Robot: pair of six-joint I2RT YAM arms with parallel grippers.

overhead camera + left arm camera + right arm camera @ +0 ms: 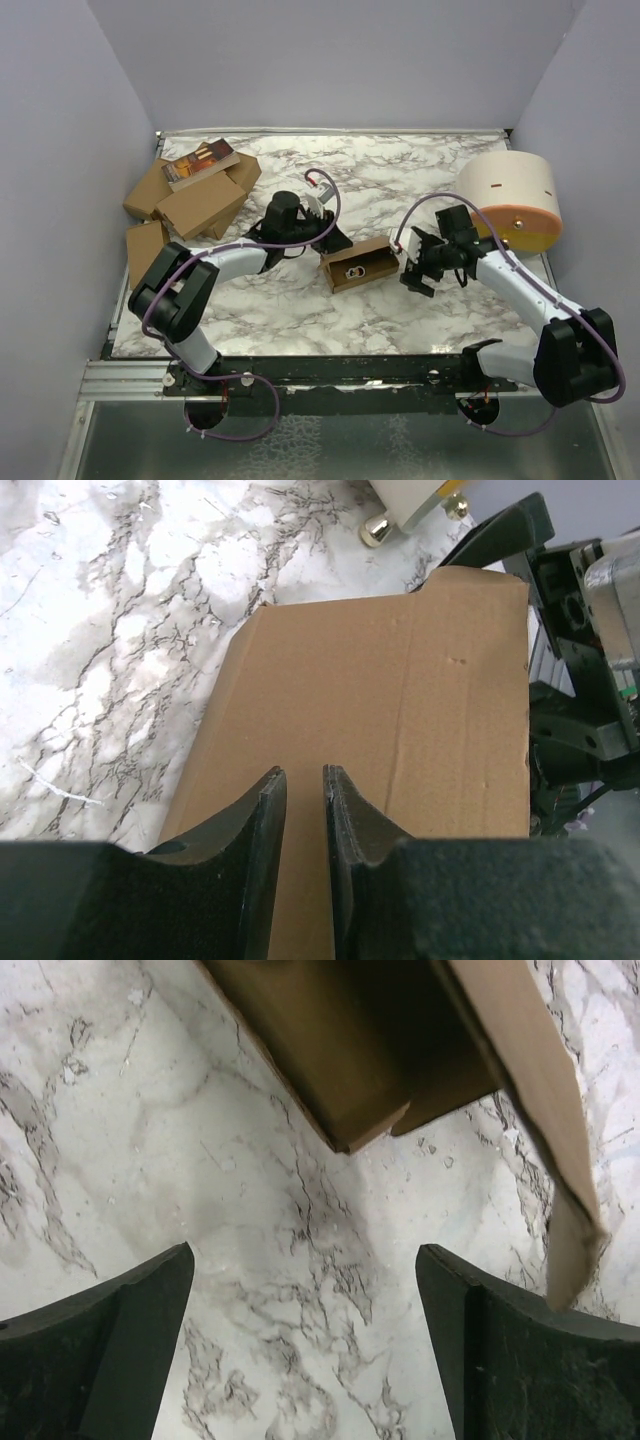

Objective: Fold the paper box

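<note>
The paper box (360,264) is a slim brown carton lying at the table's middle, its open side facing the near edge. My left gripper (335,240) sits at the box's far left end. In the left wrist view the left gripper (304,772) is nearly shut, with a narrow empty gap, right over a flat brown panel of the box (400,700). My right gripper (415,272) is just right of the box. In the right wrist view the right gripper (303,1248) is wide open and empty over bare marble, short of the box's corner (330,1050) and a loose flap (545,1110).
A large white cylinder with an orange rim (515,200) stands at the back right. A heap of brown cartons (190,195) with a printed box (200,163) on top fills the back left. A metal rail (300,370) runs along the near edge.
</note>
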